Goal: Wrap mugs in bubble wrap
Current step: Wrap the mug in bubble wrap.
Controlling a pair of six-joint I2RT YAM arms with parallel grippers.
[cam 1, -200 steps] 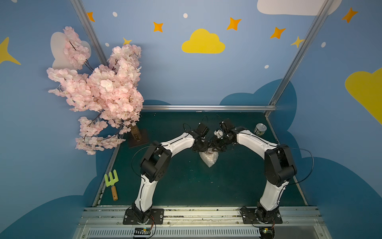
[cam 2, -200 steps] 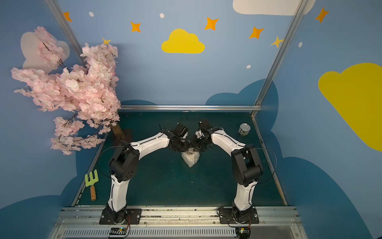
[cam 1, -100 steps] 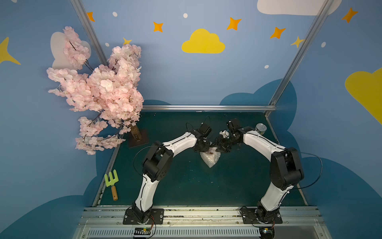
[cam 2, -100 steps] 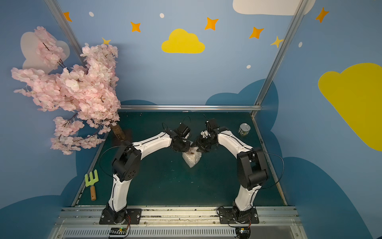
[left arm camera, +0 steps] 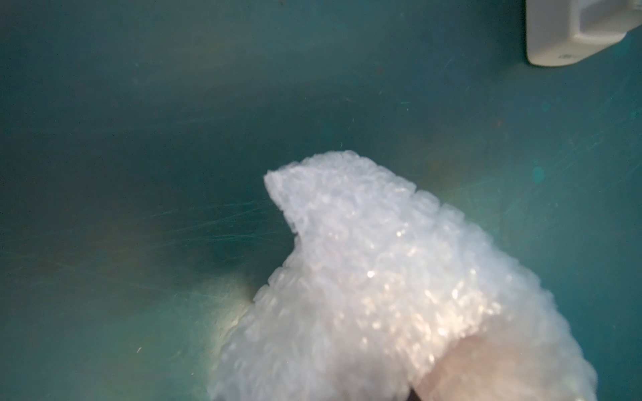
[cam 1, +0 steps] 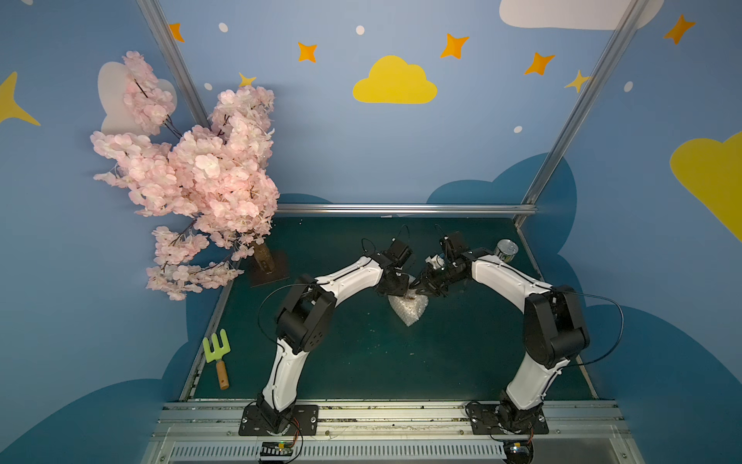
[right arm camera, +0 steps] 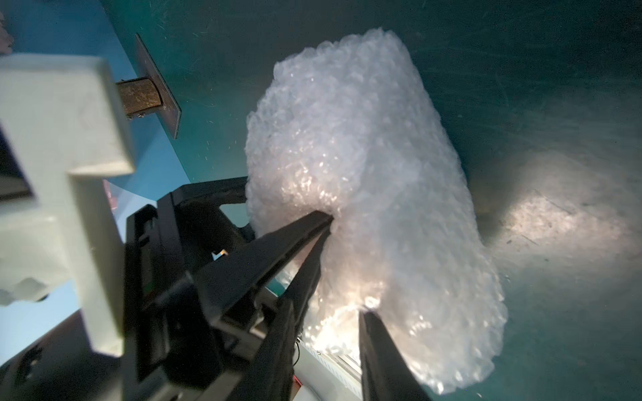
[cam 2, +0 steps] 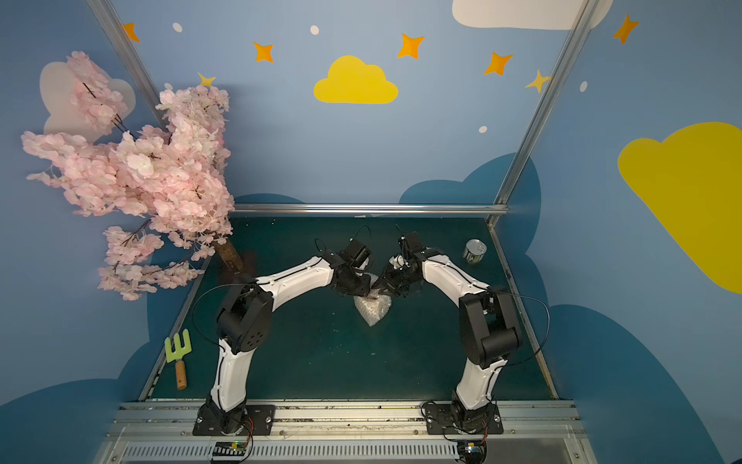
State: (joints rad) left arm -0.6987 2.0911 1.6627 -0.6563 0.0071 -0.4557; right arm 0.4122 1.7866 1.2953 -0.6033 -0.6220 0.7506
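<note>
Silver can (cam 2: 474,251) at 2 o'clock, contents unseen; crumpled whitish bubble wrap (cam 1: 408,310) touched by left gripper (cam 1: 406,288) and right gripper (right arm camera: 345,269), clamping indeterminate

Blue walls (cam 1: 361,160) on three sides, painted with a yellow cloud (cam 1: 394,82), orange stars (cam 1: 454,45) and darker blue cloud shapes low down. Silver posts (cam 1: 578,104) in the rear corners, joined by a rail (cam 1: 401,209) behind the dark green mat (cam 1: 401,361). Pink blossom tree (cam 1: 192,176) at rear left on a brown base (cam 1: 270,268). Pale glare patch (right arm camera: 556,222) on the mat, possibly lamp reflection.
</note>
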